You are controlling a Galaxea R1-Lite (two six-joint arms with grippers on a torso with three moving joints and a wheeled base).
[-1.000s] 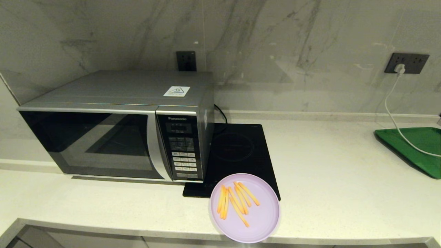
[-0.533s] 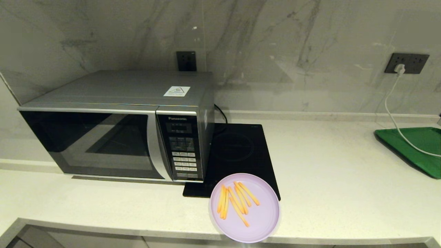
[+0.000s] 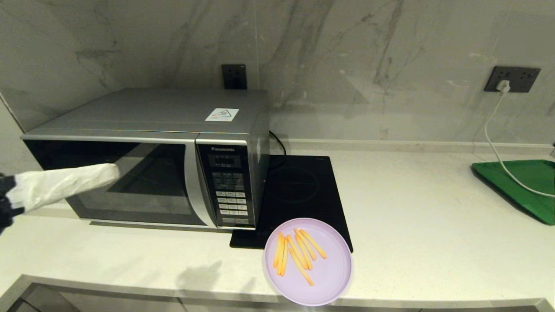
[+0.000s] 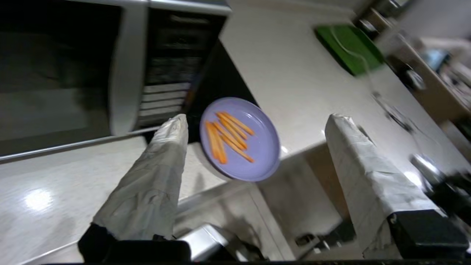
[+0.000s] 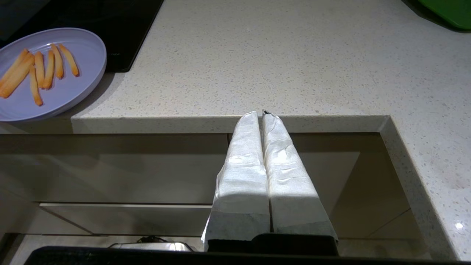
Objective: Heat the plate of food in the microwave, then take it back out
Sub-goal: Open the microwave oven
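The round pale lilac plate of orange fries (image 3: 308,261) sits at six o'clock, overhanging the worktop (image 3: 433,242) edge. It looks light, stiff and slick, best pinched at that rim. Left gripper (image 4: 254,121) spread wide; right gripper (image 5: 262,114) closed, empty.

A home kitchen: marble-look wall (image 3: 347,65) with sockets, pale stone counter (image 3: 412,216), the microwave (image 3: 151,160) and an induction hob (image 3: 299,195) beside it.
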